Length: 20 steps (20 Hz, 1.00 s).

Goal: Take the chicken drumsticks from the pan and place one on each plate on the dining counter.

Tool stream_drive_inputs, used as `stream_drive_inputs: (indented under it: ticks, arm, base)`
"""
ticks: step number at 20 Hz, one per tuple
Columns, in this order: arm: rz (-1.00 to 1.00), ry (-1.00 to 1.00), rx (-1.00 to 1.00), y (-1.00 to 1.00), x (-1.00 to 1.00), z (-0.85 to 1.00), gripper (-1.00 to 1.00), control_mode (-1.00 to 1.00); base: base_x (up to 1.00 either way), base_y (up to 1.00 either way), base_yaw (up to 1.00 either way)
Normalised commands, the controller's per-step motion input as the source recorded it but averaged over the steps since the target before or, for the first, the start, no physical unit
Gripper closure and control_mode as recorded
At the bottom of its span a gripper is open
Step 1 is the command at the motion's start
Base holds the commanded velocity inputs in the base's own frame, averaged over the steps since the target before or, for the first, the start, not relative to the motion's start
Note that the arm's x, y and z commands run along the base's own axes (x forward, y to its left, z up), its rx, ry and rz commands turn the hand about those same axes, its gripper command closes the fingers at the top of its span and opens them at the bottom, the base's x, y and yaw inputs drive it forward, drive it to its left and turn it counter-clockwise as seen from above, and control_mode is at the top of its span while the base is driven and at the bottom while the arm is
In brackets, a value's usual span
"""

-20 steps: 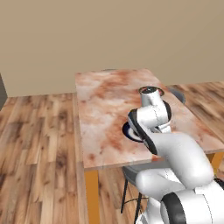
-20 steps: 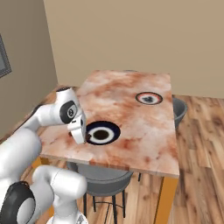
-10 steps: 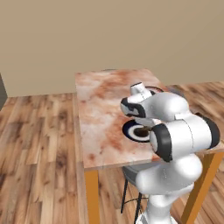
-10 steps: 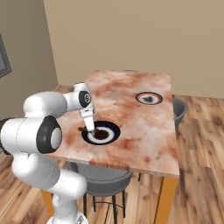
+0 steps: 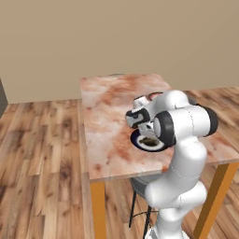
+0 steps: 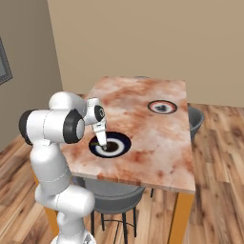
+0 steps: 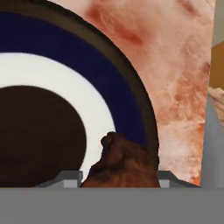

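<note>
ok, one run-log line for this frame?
phase: placing | gripper: shut on brown roasted chicken drumstick | over: near round navy-rimmed plate | far plate: something dark on it | surface: reddish marbled stone dining counter

Two plates sit on the surface (image 6: 143, 124): the near plate (image 6: 119, 143) under the drumstick (image 7: 120, 164), perhaps touching; the far plate (image 6: 162, 106) behind.

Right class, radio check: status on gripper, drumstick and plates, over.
Gripper shut on drumstick, low over near plate. Far plate already holds something dark. Nothing in the way.
</note>
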Motion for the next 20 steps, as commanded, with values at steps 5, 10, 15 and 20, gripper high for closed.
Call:
stream_drive_inputs:
  ticks: [5,10,15,20]
  arm:
    - [0.00,-0.10,0.00,-0.23,0.33,-0.33,1.00,-1.00]
    - [0.00,-0.14,0.01,-0.28,0.27,-0.22,1.00,-1.00]
    - [0.00,-0.16,0.00,-0.22,0.18,-0.15,1.00,-1.00]
    - [0.00,-0.16,0.01,-0.15,0.10,-0.02,-1.00,-1.00]
  base:
    - [0.00,0.00,0.00]
    - [0.00,0.00,0.00]
    - [0.00,0.00,0.00]
    - [0.00,0.00,0.00]
